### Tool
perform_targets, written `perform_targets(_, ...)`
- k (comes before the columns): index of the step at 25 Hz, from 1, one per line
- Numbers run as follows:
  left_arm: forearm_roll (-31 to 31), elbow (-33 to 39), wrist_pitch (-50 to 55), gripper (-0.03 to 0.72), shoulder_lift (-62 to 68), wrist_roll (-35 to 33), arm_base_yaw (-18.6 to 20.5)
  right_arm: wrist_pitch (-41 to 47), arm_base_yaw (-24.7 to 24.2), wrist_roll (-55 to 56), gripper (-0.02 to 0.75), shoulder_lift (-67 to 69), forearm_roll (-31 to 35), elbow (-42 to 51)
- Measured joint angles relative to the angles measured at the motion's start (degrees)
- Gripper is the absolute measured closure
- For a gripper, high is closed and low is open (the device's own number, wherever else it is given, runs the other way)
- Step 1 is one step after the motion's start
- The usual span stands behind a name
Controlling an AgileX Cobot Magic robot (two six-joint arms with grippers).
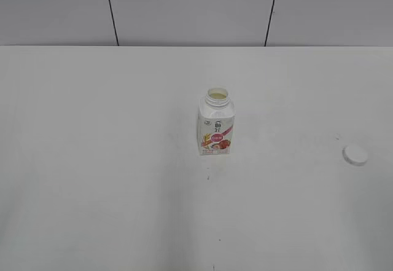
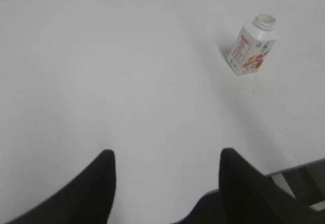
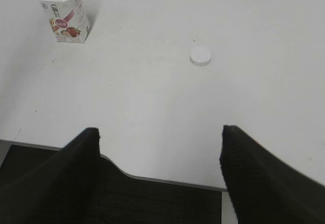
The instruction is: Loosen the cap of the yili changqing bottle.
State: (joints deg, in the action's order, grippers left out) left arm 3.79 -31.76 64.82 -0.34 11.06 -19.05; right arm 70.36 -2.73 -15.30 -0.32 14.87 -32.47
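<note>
The yili changqing bottle stands upright at the table's middle, its wide neck open with no cap on it. It also shows in the left wrist view and in the right wrist view. The white cap lies flat on the table to the right of the bottle, well apart from it; the right wrist view shows it too. My left gripper is open and empty, far from the bottle. My right gripper is open and empty near the table's front edge. Neither gripper shows in the exterior view.
The white table spreads around the bottle. Its front edge runs under my right gripper, with dark floor below. A table corner shows at the lower right of the left wrist view. A grey panelled wall stands behind.
</note>
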Motion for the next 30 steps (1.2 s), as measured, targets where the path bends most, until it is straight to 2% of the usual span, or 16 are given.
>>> perform_targets(8, 0.0, 1.8, -3.9, 0.281, -0.1, -2.3, 0.0, -0.3, 0.0, -3.0, 0.157, -0.1, -0.5, 0.6)
perform_targets(13, 0.0, 1.8, -4.0, 0.281, -0.1, -2.6, 0.0, -5.5, 0.0, -2.9, 0.157, -0.1, -1.1, 2.8)
perform_targets(20, 0.0, 1.9, -4.0, 0.281, -0.1, -2.6, 0.5, -6.2, 0.0, -2.3, 0.157, -0.1, -1.5, 2.9)
perform_targets(30, -1.5, 1.9, -4.0, 0.295, -0.1, -2.6, 13.4, -6.2, 0.0, -2.2, 0.157, -0.1, -1.5, 2.9)
